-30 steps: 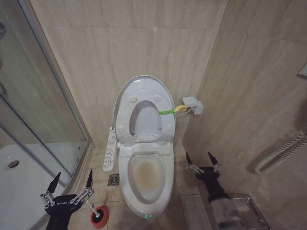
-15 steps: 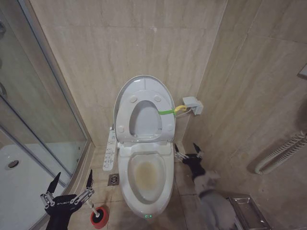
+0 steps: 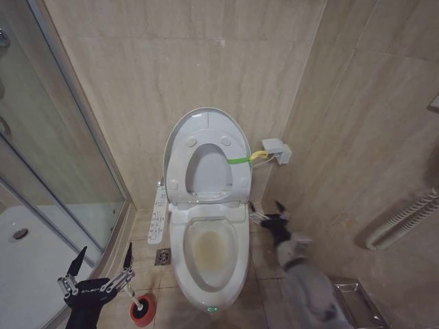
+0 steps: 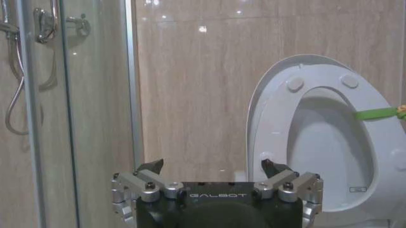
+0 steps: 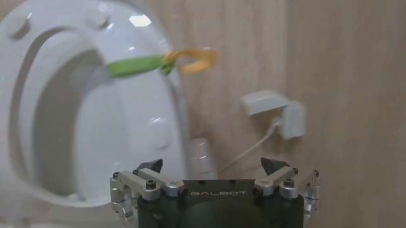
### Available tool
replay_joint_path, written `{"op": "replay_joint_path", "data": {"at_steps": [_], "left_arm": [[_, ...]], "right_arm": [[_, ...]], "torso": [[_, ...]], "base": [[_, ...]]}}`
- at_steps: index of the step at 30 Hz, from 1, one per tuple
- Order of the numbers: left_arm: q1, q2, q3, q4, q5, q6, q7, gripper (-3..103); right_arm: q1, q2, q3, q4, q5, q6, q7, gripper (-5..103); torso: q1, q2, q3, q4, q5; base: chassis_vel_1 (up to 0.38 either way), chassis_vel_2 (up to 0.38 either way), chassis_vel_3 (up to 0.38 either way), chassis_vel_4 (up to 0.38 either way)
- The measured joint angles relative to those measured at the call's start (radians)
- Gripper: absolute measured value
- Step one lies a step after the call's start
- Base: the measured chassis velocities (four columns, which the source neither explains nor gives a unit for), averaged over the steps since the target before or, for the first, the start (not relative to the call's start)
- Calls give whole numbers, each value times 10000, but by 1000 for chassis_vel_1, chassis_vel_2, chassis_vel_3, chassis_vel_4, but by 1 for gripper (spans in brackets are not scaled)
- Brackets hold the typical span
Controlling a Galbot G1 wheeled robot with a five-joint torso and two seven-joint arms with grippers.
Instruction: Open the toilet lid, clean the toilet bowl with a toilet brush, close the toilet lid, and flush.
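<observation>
Right gripper (image 3: 265, 210) spread wide, nothing held, now close beside the right rear rim of the toilet bowl (image 3: 209, 255); a second ago farther right and higher, over the floor tiles. Fingers (image 5: 148, 166) apart in the right wrist view, facing the raised seat (image 5: 95, 109), its green band (image 5: 134, 66) with a yellow loop, and a white wall box (image 5: 273, 110) with a cable. Left gripper (image 3: 101, 269) unmoved, low at the left, likewise open and empty, hovering just above the red holder cup (image 3: 142, 310) with the toilet brush head in it.

Toilet lid (image 3: 206, 123) upright against the back wall, seat leaning on it, stained bowl uncovered, small green light at its front edge. White control panel (image 3: 158, 216) along the bowl's left side.

Narrow floor strip between bowl and right wall, taken up by the right arm; glass shower door (image 3: 62, 164) close on the left. Floor drain (image 3: 163, 257) between cup and bowl.

"GALBOT" readable on both gripper bodies.
</observation>
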Motion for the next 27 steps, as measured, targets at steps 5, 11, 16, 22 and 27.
{"op": "replay_joint_path", "data": {"at_steps": [5,11,16,22,27], "left_arm": [[0,0,0,0,0,0,0,100],[0,0,0,0,0,0,0,100],[0,0,0,0,0,0,0,100],[0,-1,0,0,0,0,0,100],[0,0,0,0,0,0,0,100]], "right_arm": [[-966,-339,1127,981,590,-105,-298,100],[-2625,-941,3065,2677,1606,-273,-815,100],[-2734,-979,3184,2787,1678,-290,-855,100],[-1968,-767,1867,2418,1532,-233,-680,100],[-1075,-502,350,1920,1271,-116,-433,100]], "torso": [[-1,1,0,-2,3],[-1,2,-1,-4,-1],[-1,2,-1,2,5],[-1,1,0,2,2],[0,1,0,3,2]], "base": [[0,0,0,0],[0,0,0,0],[0,0,0,0],[0,0,0,0],[0,0,0,0]]}}
